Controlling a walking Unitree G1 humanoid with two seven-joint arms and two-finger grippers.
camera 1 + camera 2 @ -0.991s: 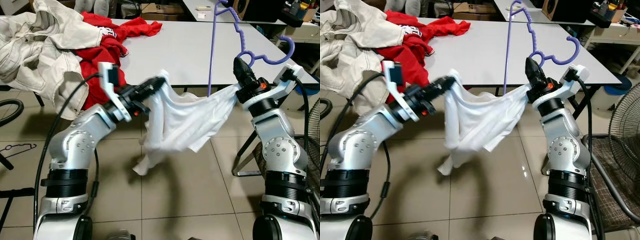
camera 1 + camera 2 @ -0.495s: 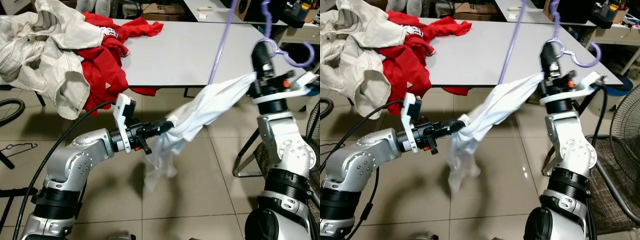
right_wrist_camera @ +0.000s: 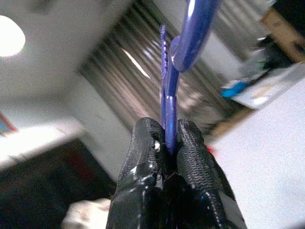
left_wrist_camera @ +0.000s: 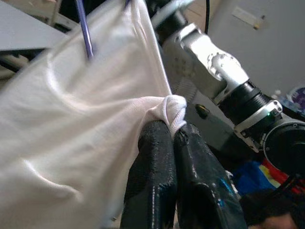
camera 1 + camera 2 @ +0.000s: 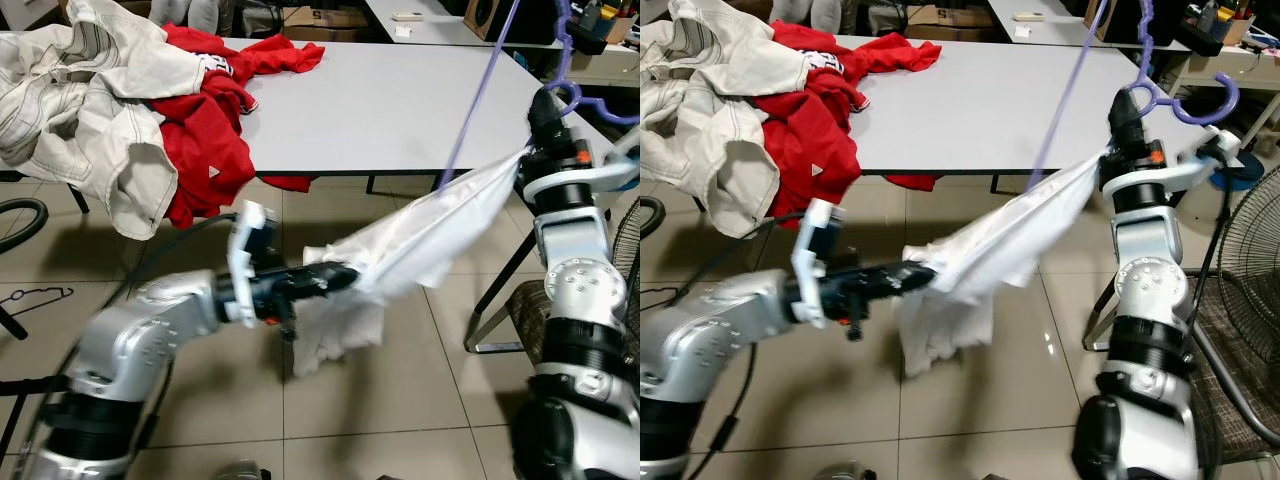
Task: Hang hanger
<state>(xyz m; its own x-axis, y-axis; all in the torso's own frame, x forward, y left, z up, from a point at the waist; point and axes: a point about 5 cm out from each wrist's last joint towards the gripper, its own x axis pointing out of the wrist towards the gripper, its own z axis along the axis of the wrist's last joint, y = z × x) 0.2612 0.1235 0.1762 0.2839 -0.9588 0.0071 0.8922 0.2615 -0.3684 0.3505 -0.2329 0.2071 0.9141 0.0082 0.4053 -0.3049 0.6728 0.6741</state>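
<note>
A white shirt [image 5: 420,250] stretches between my two arms above the tiled floor. My left gripper [image 5: 340,276] is shut on one bunched end of it, low in front of the table; the wrist view shows the cloth [image 4: 172,109] pinched between the fingers [image 4: 152,157]. My right gripper [image 5: 545,105] is raised at the right and shut on a purple plastic hanger [image 5: 480,90]. The hanger's thin bar [image 5: 1060,100] runs down into the shirt's other end. In the right wrist view the fingers [image 3: 190,143] clamp the purple hanger [image 3: 171,109].
A grey table [image 5: 380,100] stands behind, with a heap of red clothes [image 5: 210,110] and a cream garment [image 5: 80,100] on its left end. A standing fan [image 5: 1250,250] is at the far right. Another table [image 5: 1060,30] with boxes lies further back.
My right arm swung further right and the hanger tilted more. My left gripper stayed low, pulling the shirt out wider between the arms.
</note>
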